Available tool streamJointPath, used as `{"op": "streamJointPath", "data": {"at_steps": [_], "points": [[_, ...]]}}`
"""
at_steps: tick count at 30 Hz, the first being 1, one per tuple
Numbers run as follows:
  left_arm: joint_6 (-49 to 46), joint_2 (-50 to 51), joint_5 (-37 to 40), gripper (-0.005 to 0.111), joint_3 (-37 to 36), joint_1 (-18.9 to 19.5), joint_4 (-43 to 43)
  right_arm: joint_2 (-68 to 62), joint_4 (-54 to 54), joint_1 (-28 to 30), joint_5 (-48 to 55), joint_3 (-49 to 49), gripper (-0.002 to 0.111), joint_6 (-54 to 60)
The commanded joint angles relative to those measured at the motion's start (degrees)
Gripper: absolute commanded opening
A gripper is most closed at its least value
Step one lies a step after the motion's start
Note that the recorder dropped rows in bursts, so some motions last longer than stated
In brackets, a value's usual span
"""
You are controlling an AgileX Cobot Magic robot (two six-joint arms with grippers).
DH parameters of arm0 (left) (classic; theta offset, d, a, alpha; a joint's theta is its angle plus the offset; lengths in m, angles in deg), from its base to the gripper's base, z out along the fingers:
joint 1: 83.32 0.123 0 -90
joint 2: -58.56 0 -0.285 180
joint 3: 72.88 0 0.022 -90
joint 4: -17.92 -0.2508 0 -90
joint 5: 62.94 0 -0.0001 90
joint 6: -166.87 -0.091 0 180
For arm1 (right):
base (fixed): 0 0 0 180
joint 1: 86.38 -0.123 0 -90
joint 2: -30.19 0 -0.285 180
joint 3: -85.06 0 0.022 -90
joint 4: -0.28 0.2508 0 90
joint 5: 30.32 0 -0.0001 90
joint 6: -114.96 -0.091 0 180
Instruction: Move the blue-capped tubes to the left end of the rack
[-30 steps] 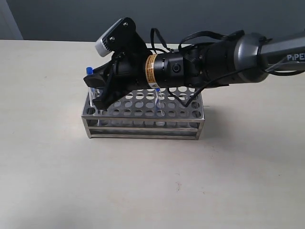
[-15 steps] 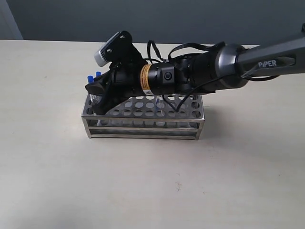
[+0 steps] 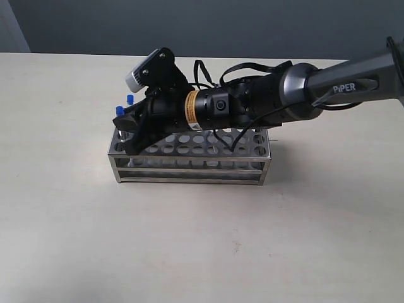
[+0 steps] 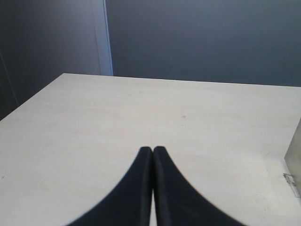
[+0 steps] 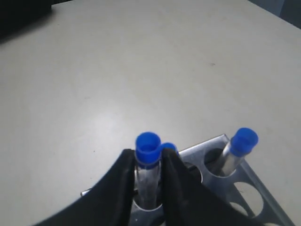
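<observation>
The steel rack (image 3: pixel 189 165) stands mid-table. My right gripper (image 3: pixel 128 131) reaches across to its left end and is opening around a blue-capped tube (image 5: pixel 148 149), just below the cap. The tube's lower part sits in a hole of the rack (image 5: pixel 210 143). A second blue cap (image 5: pixel 169 147) peeks out behind one finger. A third capped tube (image 5: pixel 243 141) stands in a neighbouring hole. In the exterior view, two blue caps (image 3: pixel 129 99) (image 3: pixel 119 110) show above the left end. The arm hides any other tube. My left gripper (image 4: pixel 153 151) is shut, holds nothing, and hovers over bare table.
The right arm (image 3: pixel 265 104) with its cables lies over the rack's back rows. In the left wrist view, a pale grey object's edge (image 4: pixel 294 162) shows at the frame border. Beige tabletop (image 3: pixel 189 240) surrounds the rack, and a dark wall runs behind.
The right gripper has sunk lower and slightly left over the rack's left end, carrying its tube down into a hole. A second blue cap has come into sight beside it.
</observation>
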Motion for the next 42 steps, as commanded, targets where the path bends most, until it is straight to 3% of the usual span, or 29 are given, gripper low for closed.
{"op": "streamJointPath", "data": {"at_steps": [1,12,17,21,26,31,36,38,41,42], "points": [[0.1,-0.2,0.2,0.000,-0.2,-0.5,0.1,0.2,-0.7,-0.1,1.7,-0.4,0.041,-0.8],[0.1,-0.2,0.2,0.000,-0.2,-0.5,0.1,11.5,-5.4,-0.1,23.5,0.0,0.043,-4.4],[0.1,-0.2,0.2,0.000,-0.2,-0.5,0.1,19.0,-4.8,0.5,27.2,4.5,0.043,-3.4],[0.1,-0.2,0.2,0.000,-0.2,-0.5,0.1,21.8,-1.6,2.7,26.8,10.6,0.043,-3.6],[0.1,-0.2,0.2,0.000,-0.2,-0.5,0.1,20.5,1.6,6.9,18.3,16.9,0.043,-2.1],[0.1,-0.2,0.2,0.000,-0.2,-0.5,0.1,17.6,5.2,8.0,14.8,17.2,0.043,3.1],[0.1,-0.2,0.2,0.000,-0.2,-0.5,0.1,12.5,15.5,8.0,15.2,17.2,0.043,13.1],[0.1,-0.2,0.2,0.000,-0.2,-0.5,0.1,11.9,17.6,8.0,14.4,17.2,0.032,14.0],[0.1,-0.2,0.2,0.000,-0.2,-0.5,0.1,12.3,17.9,8.0,13.6,17.2,0.000,14.0],[0.1,-0.2,0.2,0.000,-0.2,-0.5,0.1,12.4,17.9,8.0,13.1,17.2,0.000,14.0]]}}
